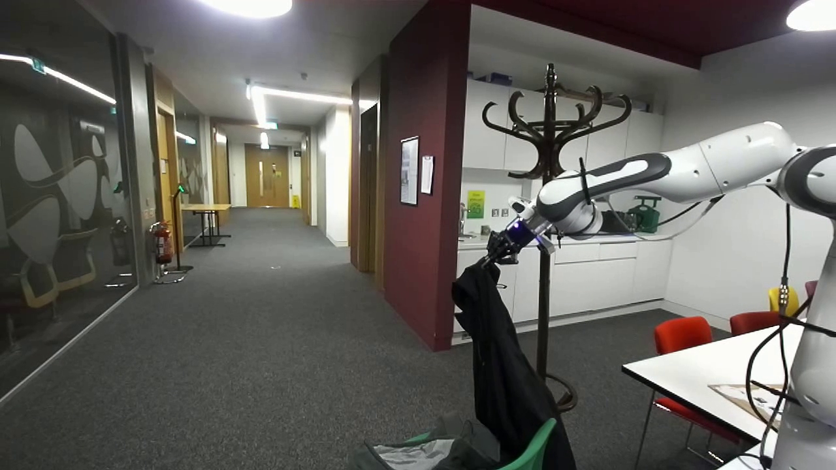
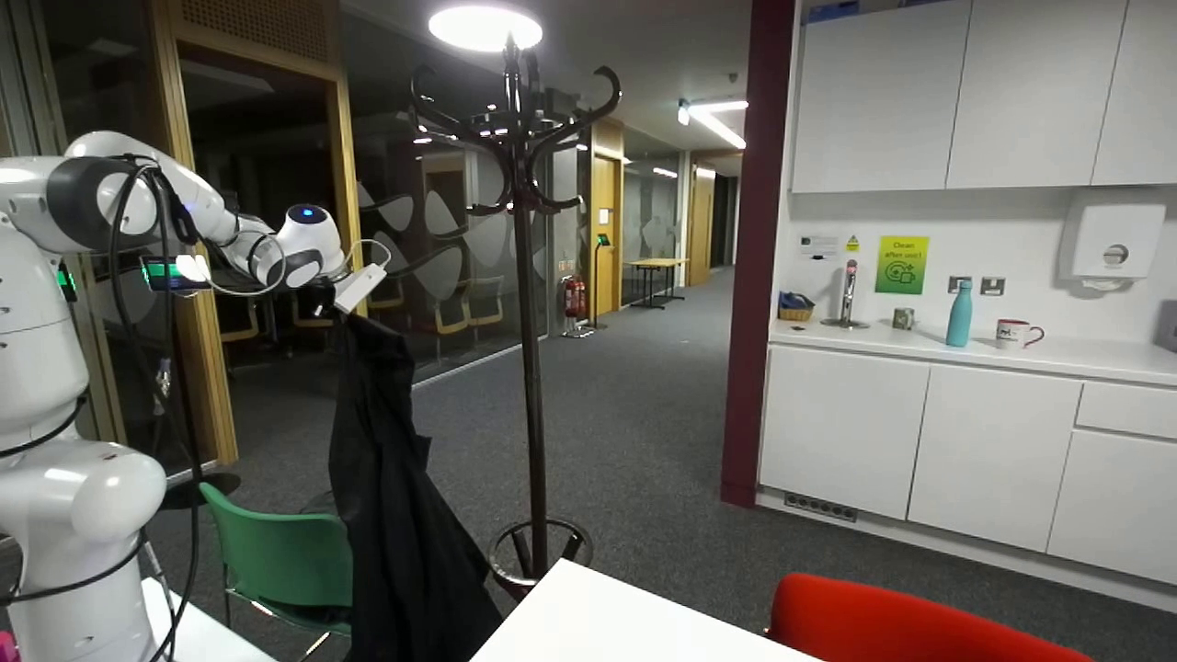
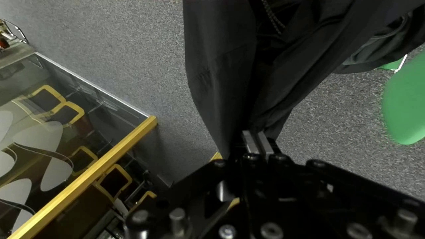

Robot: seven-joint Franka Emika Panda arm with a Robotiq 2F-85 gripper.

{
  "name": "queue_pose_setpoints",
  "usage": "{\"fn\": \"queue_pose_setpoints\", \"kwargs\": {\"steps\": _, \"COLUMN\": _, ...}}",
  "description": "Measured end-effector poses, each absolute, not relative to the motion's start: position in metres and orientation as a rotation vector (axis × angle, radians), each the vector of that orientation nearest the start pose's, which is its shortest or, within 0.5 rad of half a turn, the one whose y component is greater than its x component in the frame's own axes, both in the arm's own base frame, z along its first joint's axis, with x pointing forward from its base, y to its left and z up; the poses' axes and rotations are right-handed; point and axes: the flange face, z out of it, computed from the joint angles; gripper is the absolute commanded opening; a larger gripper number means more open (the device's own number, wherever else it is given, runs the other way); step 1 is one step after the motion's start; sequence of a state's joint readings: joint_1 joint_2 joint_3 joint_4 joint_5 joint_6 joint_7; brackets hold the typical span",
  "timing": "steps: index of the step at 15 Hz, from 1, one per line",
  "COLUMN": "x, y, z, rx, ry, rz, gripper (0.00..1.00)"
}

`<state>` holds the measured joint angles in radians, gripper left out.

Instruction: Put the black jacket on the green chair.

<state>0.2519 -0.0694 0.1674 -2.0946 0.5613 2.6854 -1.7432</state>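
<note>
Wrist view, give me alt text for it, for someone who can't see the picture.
A black jacket, pinched in the end effector at bottom centre, reaches to the top of the picture against grey carpet. Part of a green chair shows at the right edge. At left is a glass wall with white shapes and a wooden frame.

The black jacket point(image 2: 395, 501) is made of matt, softly folding cloth, as it appears. The green chair point(image 2: 285, 556) is seemingly moulded in smooth plastic. The dark coat stand point(image 2: 529, 340) is finished in high gloss; whether wood or metal is used cannot be told. The floor point(image 1: 261, 365) is covered with rough-looking carpet, and the far doors point(image 1: 268, 186) are made of wood.
</note>
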Motion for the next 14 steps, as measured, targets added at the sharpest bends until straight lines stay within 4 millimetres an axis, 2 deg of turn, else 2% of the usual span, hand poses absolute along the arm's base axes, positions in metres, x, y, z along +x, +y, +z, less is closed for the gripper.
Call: {"fn": "queue_pose_setpoints", "kwargs": {"steps": 14, "x": 0.511, "y": 0.297, "z": 0.499, "rx": 1.751, "ry": 2.375, "rz": 1.089, "gripper": 0.01}}
